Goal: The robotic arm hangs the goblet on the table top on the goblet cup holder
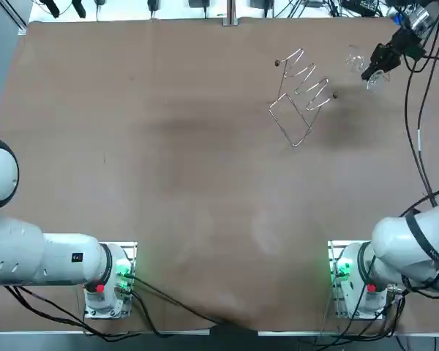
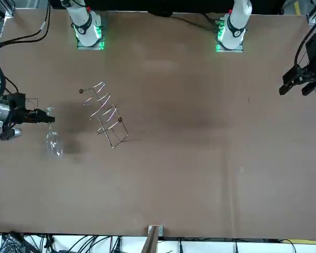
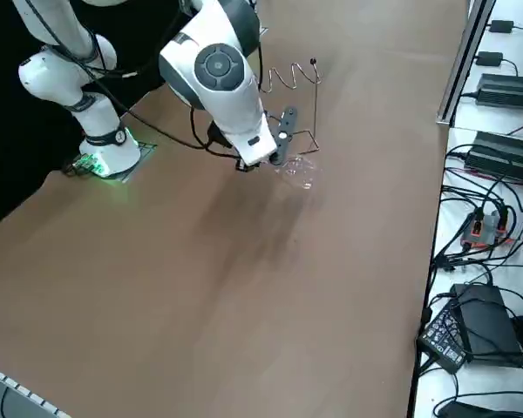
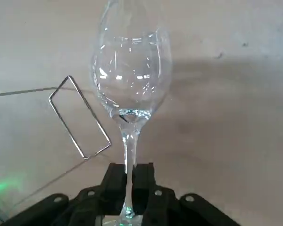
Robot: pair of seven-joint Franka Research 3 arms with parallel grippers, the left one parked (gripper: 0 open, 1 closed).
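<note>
Goblet is clear glass, empty, and pinched by its thin stem btwn the two fingers of the right gripper. The fingers are closed on the lower stem, w/ the bowl beyond the fingertips and the foot on the wrist-camera side.

From overhead, gripper & glass sit at the far right of the brown table, well away from the arm bases. The goblet lies tilted rather than upright: in the front view the bowl shows to one side of the fingertips and the foot to the other. It looks to be held off the tabletop (can't tell for sure whether the bowl touches the surface).

Wire goblet holder stands on the table just to the robot's left of the gripper, near but not touching the glass. It has a rectangular wire base frame w/ zigzag prongs on top, ball-tipped at the ends. Nothing hangs on it.
</note>
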